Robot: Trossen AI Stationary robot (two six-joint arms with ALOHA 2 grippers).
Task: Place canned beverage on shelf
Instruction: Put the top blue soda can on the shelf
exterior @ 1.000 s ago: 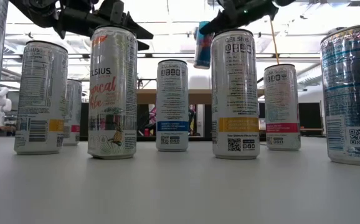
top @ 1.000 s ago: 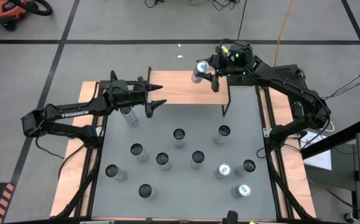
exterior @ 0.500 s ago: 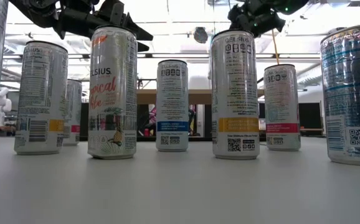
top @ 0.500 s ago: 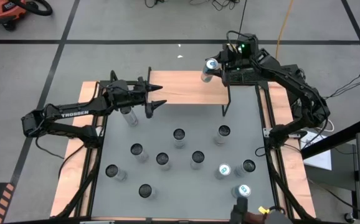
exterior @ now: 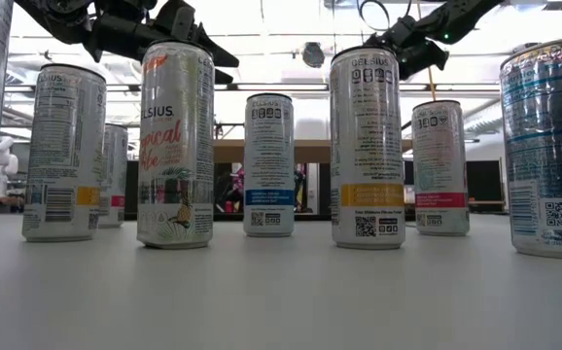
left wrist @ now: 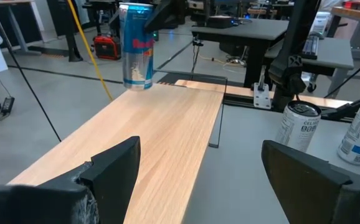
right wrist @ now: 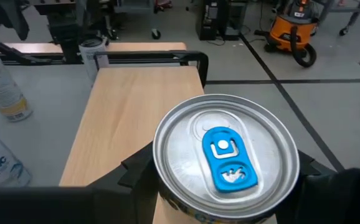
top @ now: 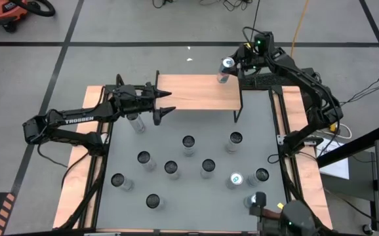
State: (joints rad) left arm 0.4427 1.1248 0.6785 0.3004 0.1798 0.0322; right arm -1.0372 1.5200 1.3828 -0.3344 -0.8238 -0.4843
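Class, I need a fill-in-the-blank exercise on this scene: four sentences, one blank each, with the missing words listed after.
1. The right tool is shut on a can with a ____ pull tab.
2. That can hangs over the far right end of the ____-topped shelf.
3. The left tool is ____ and holds nothing.
4. The remaining cans stand ____ on the grey table.

Missing words: blue; wood; open; upright

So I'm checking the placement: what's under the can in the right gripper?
The shelf's wood plank end lies below the can that the right gripper holds. Whether its base touches is hidden.
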